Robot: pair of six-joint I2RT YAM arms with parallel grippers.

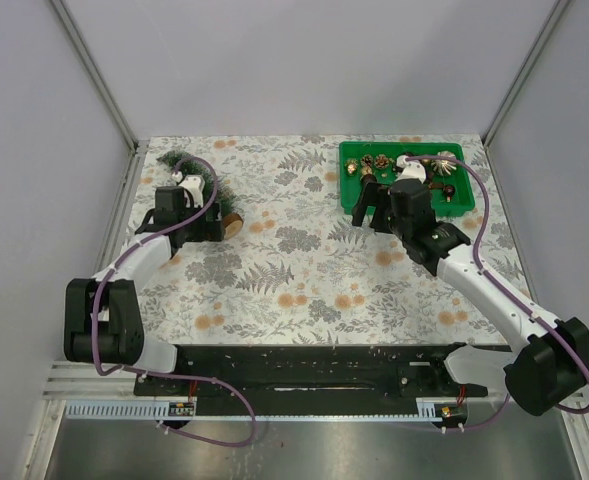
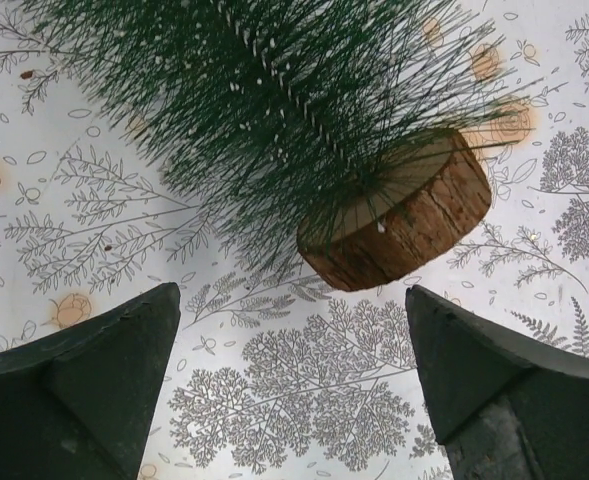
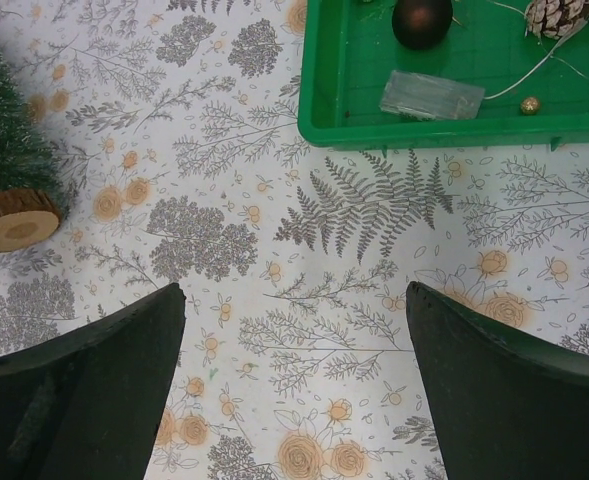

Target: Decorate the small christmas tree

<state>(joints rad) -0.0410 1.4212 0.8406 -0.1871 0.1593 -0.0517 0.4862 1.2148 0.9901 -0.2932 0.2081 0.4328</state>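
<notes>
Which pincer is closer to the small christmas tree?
Left. The left pincer hangs open just before the small christmas tree; right pincer is across the table by the green tray.

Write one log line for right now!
tree: lying on side | left gripper: open, near tree base | right gripper: open, empty, near green tray

One small christmas tree, with one round wooden base, lies near the far left corner of the table. One green tray sits at the table's far right corner. The right wrist view shows part of the tray, holding one dark brown ball, one pine cone, one small gold bead and one clear packet. From above there are more ornaments in the tray, but an arm covers some, so their full number cannot be told. There are two arms and two grippers, one left gripper and one right gripper, each with two fingers
</notes>
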